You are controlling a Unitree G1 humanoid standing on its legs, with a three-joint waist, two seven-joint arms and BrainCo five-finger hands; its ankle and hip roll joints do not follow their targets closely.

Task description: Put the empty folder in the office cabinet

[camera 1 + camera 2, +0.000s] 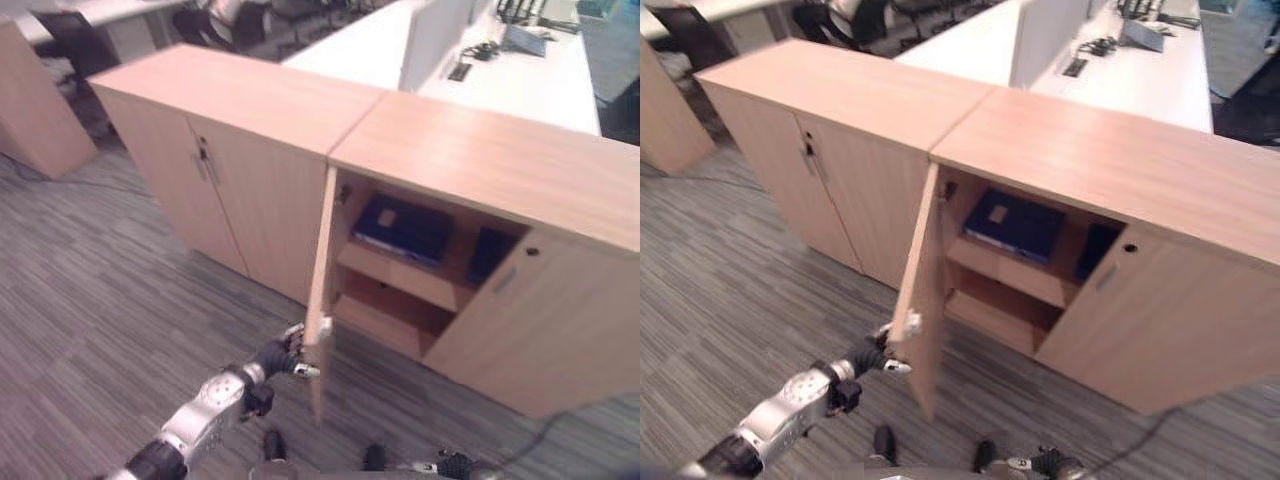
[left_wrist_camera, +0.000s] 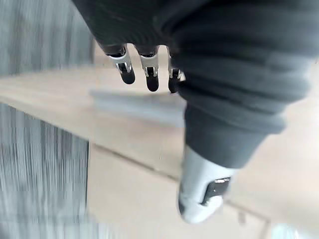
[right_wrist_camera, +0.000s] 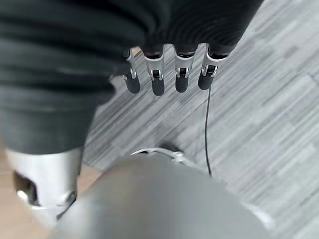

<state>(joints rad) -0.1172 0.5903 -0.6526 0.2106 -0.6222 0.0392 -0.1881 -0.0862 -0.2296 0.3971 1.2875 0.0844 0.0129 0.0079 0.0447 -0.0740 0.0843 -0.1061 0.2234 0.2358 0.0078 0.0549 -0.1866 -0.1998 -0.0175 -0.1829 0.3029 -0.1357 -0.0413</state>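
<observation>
A blue folder point(image 1: 403, 228) lies flat on the upper shelf of the wooden office cabinet point(image 1: 480, 160). The cabinet's left door point(image 1: 322, 290) stands wide open, edge-on to me. My left hand point(image 1: 285, 358) is at the upper outer corner of that door, fingers straight against it; the left wrist view shows the hand point(image 2: 149, 74) open with the door's wood point(image 2: 139, 129) just past the fingertips. My right hand point(image 3: 164, 74) hangs open over the grey carpet, holding nothing.
A second dark item point(image 1: 490, 252) stands upright on the same shelf, partly behind the right door point(image 1: 540, 330). A matching cabinet with shut doors point(image 1: 220, 170) adjoins on the left. A white desk point(image 1: 520, 80) and office chairs point(image 1: 70, 45) lie beyond.
</observation>
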